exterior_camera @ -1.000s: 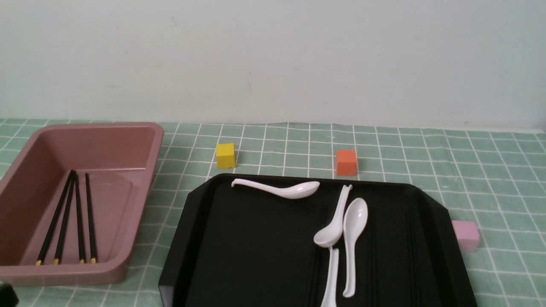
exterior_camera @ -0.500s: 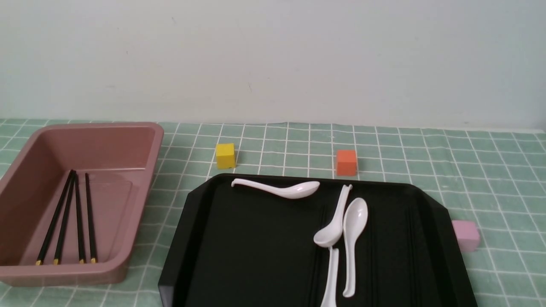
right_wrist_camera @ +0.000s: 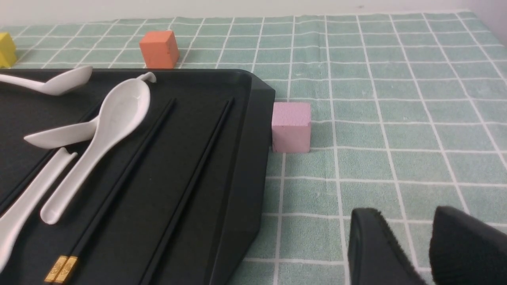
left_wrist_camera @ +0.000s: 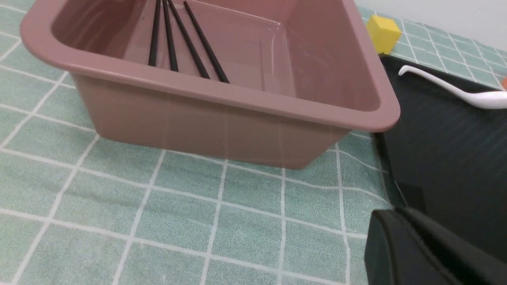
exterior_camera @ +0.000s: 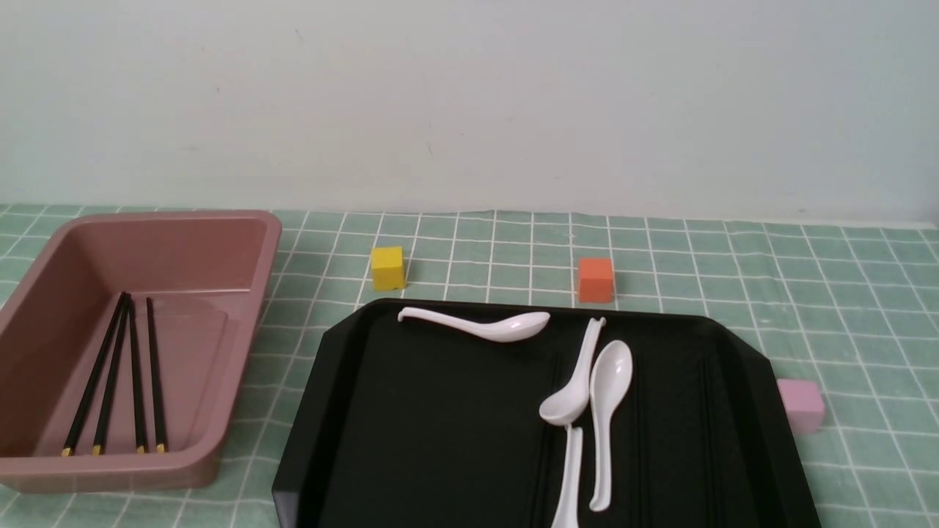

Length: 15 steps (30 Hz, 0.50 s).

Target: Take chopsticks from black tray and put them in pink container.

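Note:
Several black chopsticks (exterior_camera: pixel 110 374) with gold tips lie side by side in the pink container (exterior_camera: pixel 242 220) at the left; the left wrist view shows these chopsticks (left_wrist_camera: pixel 178 43) inside the container (left_wrist_camera: pixel 237 99) too. The black tray (exterior_camera: pixel 411 440) fills the middle foreground. Two more chopsticks (right_wrist_camera: pixel 119 186) lie close together in the tray (right_wrist_camera: pixel 237 166), gold tips toward me. My left gripper (left_wrist_camera: pixel 396 215) is shut and empty, low over the cloth between container and tray. My right gripper (right_wrist_camera: pixel 404 215) is open and empty over the cloth beside the tray's right edge. Neither gripper shows in the front view.
Several white soup spoons (exterior_camera: pixel 609 411) lie in the tray, one (exterior_camera: pixel 477 325) along its far edge. A yellow cube (exterior_camera: pixel 387 267) and an orange cube (exterior_camera: pixel 595 279) stand behind the tray. A pale pink cube (exterior_camera: pixel 801 405) touches its right edge. Green checked cloth covers the table.
A dark piece of my left gripper that showed at the front view's bottom left corner one second ago has gone out of that view. Nothing else has moved.

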### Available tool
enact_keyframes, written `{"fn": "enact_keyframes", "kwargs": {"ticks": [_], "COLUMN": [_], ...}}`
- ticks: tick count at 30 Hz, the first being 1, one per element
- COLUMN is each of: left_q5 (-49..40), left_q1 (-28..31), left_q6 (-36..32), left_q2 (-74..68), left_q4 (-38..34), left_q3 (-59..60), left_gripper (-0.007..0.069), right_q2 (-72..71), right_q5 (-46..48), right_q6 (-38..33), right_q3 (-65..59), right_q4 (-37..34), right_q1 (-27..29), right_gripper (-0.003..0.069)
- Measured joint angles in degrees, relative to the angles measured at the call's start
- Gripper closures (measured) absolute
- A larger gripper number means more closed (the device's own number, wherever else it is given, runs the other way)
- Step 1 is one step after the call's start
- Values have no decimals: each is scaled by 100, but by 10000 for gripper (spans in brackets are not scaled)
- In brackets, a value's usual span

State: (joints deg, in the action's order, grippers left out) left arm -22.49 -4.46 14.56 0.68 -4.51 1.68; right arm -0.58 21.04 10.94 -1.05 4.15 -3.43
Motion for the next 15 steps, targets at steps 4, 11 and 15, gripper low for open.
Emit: {"fn": "enact_keyframes", "kwargs": {"ticks": [4, 11, 15], "left_q5": [0, 0, 0], "left_q1": [0, 0, 0], "left_q6": [0, 0, 0], "left_q2": [0, 0, 0], "left_q4": [0, 0, 0], "left_q3": [0, 0, 0], "left_gripper": [619, 618, 616], "right_q2": [0, 0, 0], "right_q5": [0, 0, 0], "right_q6": [0, 0, 0], "right_q3": [0, 0, 0], "right_q4": [0, 0, 0], "right_q1": [0, 0, 0], "right_gripper": [419, 419, 419]}}
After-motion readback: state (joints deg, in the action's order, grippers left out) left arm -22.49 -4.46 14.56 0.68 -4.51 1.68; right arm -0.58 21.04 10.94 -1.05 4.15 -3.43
